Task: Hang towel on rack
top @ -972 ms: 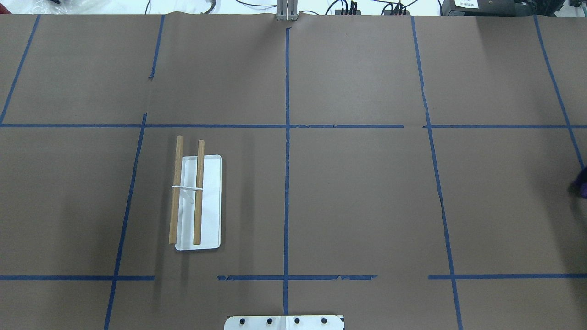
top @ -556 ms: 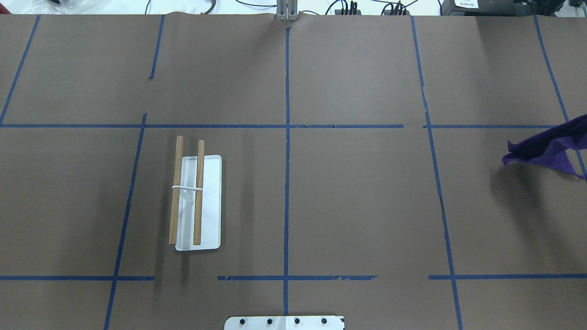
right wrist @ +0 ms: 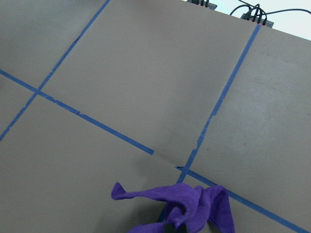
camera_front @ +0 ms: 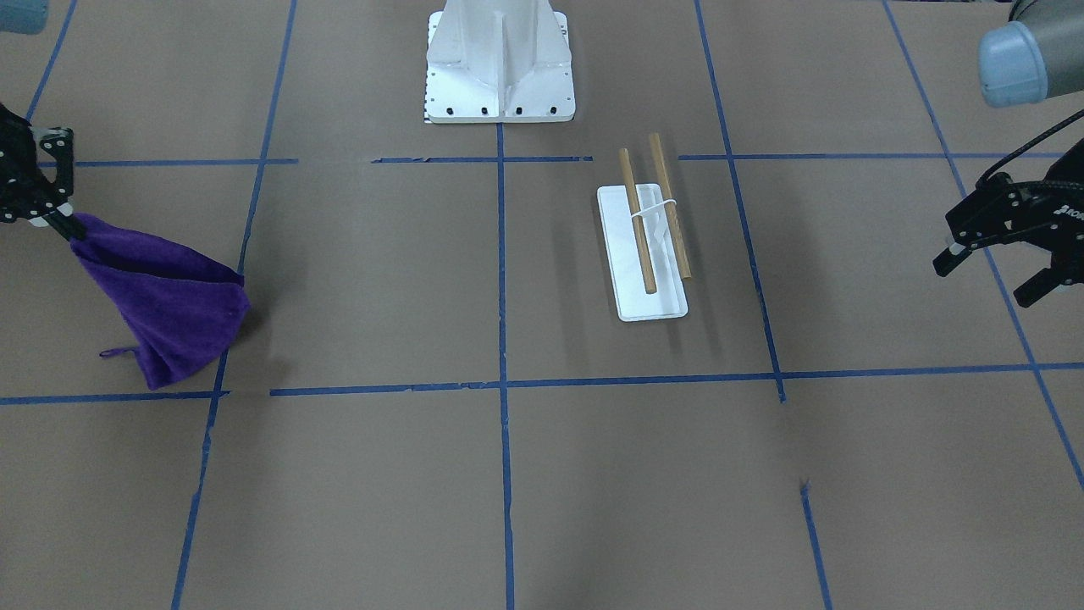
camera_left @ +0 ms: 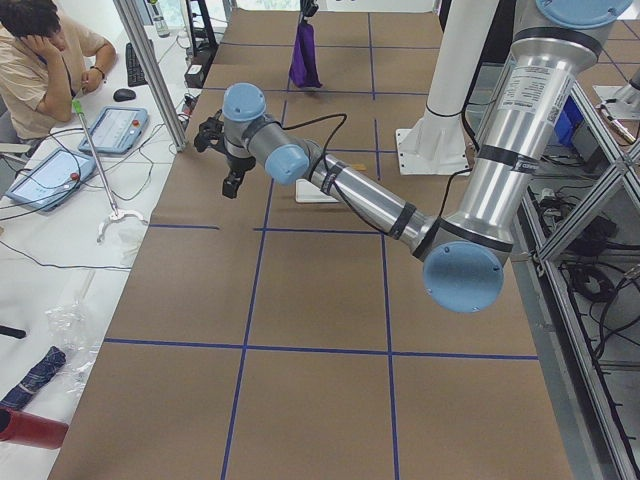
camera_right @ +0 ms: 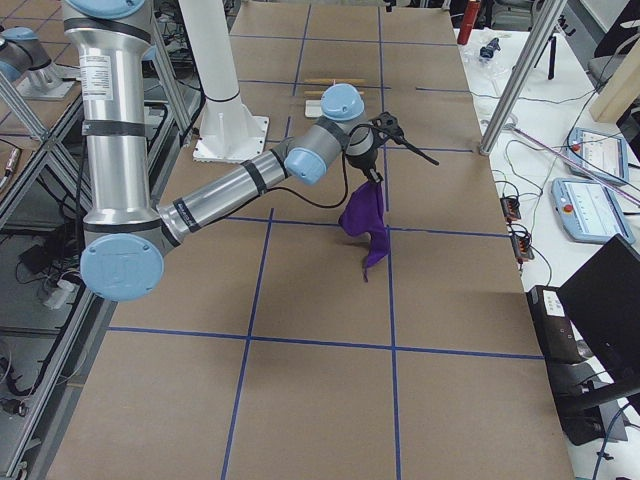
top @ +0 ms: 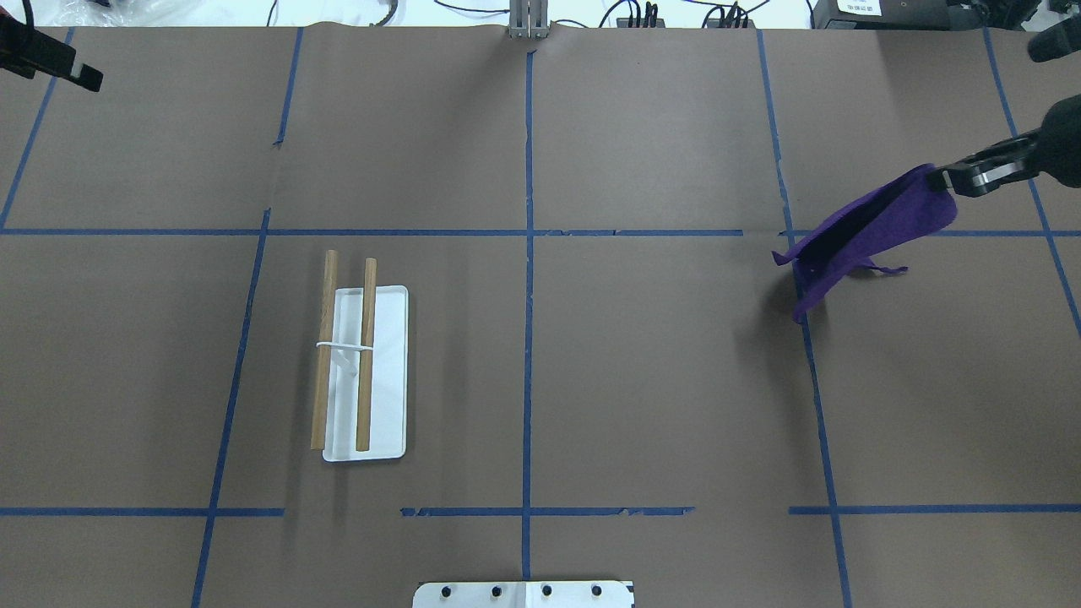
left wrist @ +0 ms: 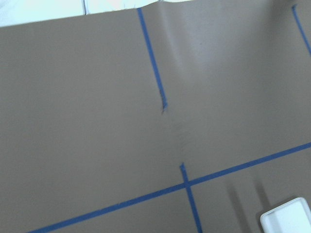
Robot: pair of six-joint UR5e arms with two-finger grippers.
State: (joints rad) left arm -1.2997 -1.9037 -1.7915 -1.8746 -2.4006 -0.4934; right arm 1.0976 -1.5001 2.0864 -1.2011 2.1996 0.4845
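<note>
Two arms: R fingers (top: pixel 963 179) grip towel (top: pixel 870 232), lifted, likely mid-carry; L fingers (camera_front: pixel 957 247) open. Next: bring towel to L, L grips it too.

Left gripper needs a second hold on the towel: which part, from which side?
Probably the free upper corner of the towel, coming from the rack side: the right gripper pinches the opposite corner, and the cloth hangs spread toward the middle.

Purple towel (top: pixel 861 232) aloft, rack (top: pixel 388 380) well apart
</note>
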